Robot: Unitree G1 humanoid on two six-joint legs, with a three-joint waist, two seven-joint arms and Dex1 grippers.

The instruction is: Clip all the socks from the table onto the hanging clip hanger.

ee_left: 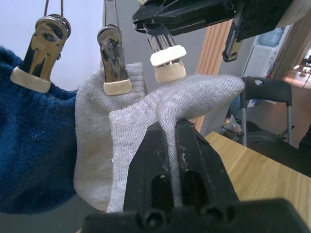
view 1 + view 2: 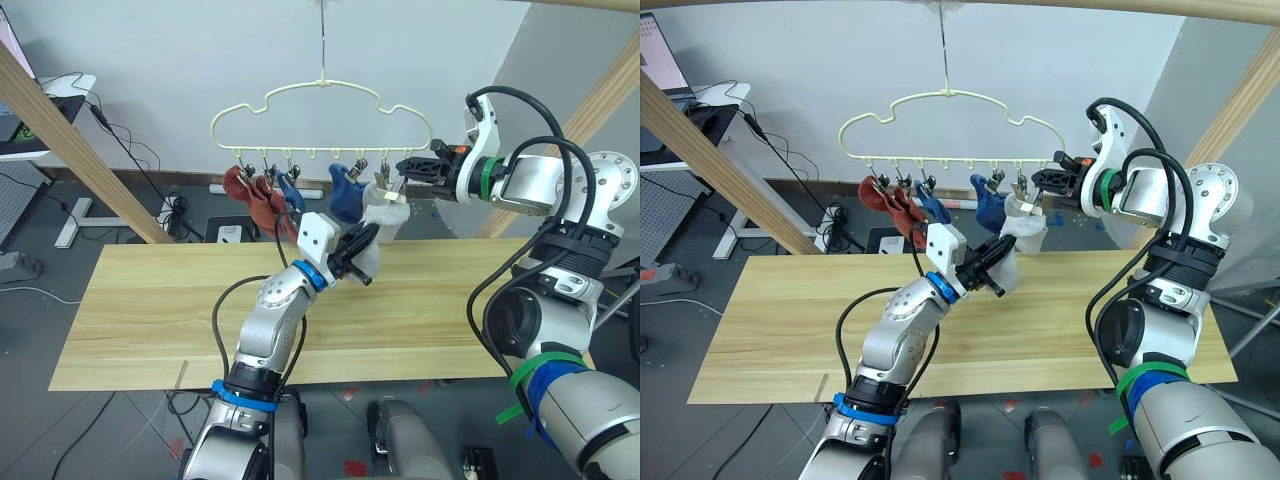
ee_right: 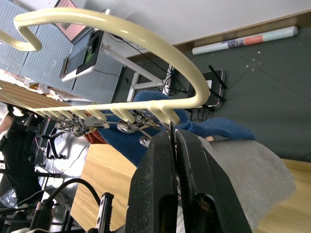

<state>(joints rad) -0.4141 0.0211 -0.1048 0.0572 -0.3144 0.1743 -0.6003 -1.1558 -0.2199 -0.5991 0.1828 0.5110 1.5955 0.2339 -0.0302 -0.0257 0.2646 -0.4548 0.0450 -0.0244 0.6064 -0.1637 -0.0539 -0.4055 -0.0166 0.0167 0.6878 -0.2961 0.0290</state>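
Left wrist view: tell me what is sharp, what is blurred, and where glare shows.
Left wrist view: the grey sock and metal clips are sharp and the clips show bright glints; the chair behind is soft. Right wrist view: the right claw looms large.

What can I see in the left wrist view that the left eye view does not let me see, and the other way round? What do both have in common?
Left wrist view: the left gripper is shut on a fold of the loose grey sock, whose edge lies just under the end clip, its pads apart.
Left eye view: the whole clip hanger and two rust red socks clipped on it.
Both: the right gripper pinching that clip, the hung grey sock, a blue sock and the table.
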